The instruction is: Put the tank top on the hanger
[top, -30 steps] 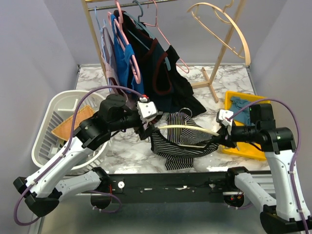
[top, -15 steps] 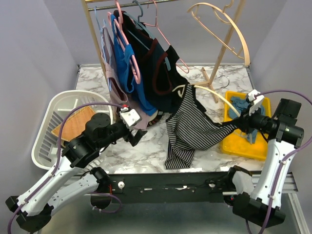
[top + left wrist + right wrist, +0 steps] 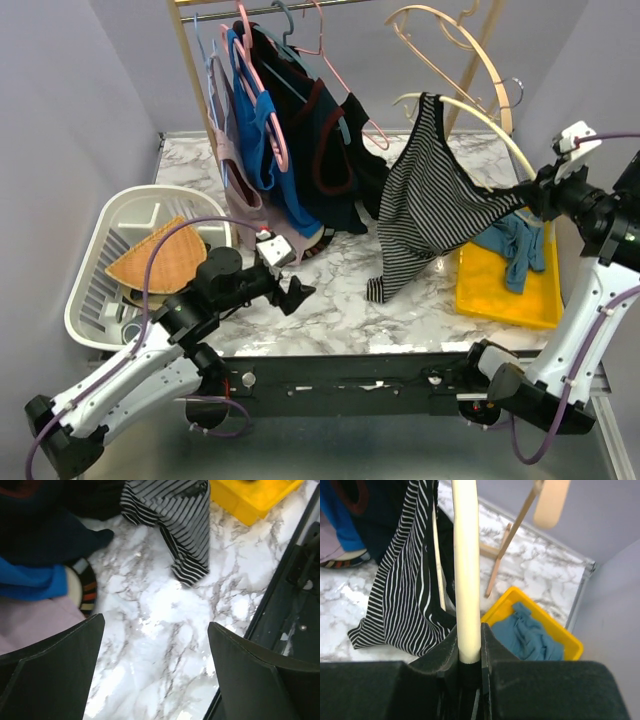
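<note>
"Where is the tank top (image 3: 430,190)?"

"It is hanging off the hanger (image 3: 487,118), up in the air at the right of the scene. One black strap is looped over the pale wooden arch and the striped body droops to the left. Its lowest corner reaches down to the surface (image 3: 330,290); I cannot tell whether it touches."

"And your claws?"

"My right claw (image 3: 530,195) is clamped on one end of the hanger, and the arch runs straight out from between its fingers. My left claw (image 3: 295,295) is spread wide and holds nothing, low over the near left part of the surface."

"What lies around it?"

"The surface is white marble with grey veins. A yellow tray (image 3: 500,300) sits at its right edge with a teal cloth (image 3: 510,245) in it, and a white basket (image 3: 90,290) sits at the left. At the back a wooden rack (image 3: 190,70) carries dark, blue and pink garments. Plain lavender walls (image 3: 60,100) close in the sides and back."
</note>
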Robot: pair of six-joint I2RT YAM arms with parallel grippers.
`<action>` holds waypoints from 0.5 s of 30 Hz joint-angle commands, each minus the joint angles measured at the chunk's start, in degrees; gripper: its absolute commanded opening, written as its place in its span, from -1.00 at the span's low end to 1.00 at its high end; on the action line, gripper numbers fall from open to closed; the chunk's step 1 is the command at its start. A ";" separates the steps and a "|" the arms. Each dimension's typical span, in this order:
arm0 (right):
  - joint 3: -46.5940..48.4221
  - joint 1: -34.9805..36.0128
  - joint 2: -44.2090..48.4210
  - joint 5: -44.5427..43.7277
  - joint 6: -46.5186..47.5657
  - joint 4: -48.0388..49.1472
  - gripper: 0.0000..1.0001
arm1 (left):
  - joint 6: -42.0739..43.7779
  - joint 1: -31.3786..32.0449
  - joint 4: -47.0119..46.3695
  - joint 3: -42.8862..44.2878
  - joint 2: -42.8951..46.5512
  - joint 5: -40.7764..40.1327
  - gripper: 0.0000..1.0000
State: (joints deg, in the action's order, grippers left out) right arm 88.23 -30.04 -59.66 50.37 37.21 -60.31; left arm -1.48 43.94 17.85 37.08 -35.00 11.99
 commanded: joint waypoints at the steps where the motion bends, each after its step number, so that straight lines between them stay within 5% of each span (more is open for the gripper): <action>1: 9.67 -0.28 -5.55 2.36 -1.88 1.26 -0.99 | -8.80 3.06 -14.40 -4.20 -5.84 5.86 0.97; 8: 19.96 0.51 -11.44 2.81 -5.22 0.73 -0.99 | -7.14 17.21 -28.20 -3.95 -21.57 -9.07 0.97; 15: 26.46 1.04 -12.41 2.37 -8.03 0.90 -0.99 | -3.36 20.74 -42.17 7.54 -46.62 -22.70 0.97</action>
State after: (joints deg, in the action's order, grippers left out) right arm 109.78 -29.30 -72.49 50.92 32.21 -60.45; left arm -7.09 63.86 -12.05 37.39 -71.68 0.19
